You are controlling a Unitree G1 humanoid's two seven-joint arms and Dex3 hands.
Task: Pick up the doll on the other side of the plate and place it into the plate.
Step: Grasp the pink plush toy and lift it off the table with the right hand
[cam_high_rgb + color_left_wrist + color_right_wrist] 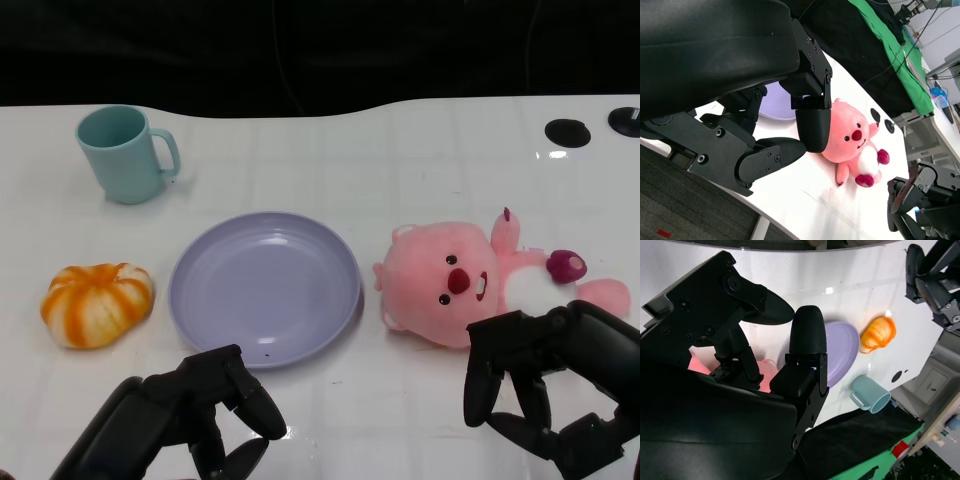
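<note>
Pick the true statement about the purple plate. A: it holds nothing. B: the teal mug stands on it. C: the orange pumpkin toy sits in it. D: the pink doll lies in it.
A: the plate shows only its bare purple surface, with the doll lying on the table beside it.

Pink doll [462,282] with white belly, lavender plate [264,288], teal mug [125,153] — orange-and-white striped pumpkin [97,304].

Head view looks down; wrist views share the plate [265,285].

doll [470,283] lower body behind right hand [545,385], left hand [190,410] cropped by edge
</note>
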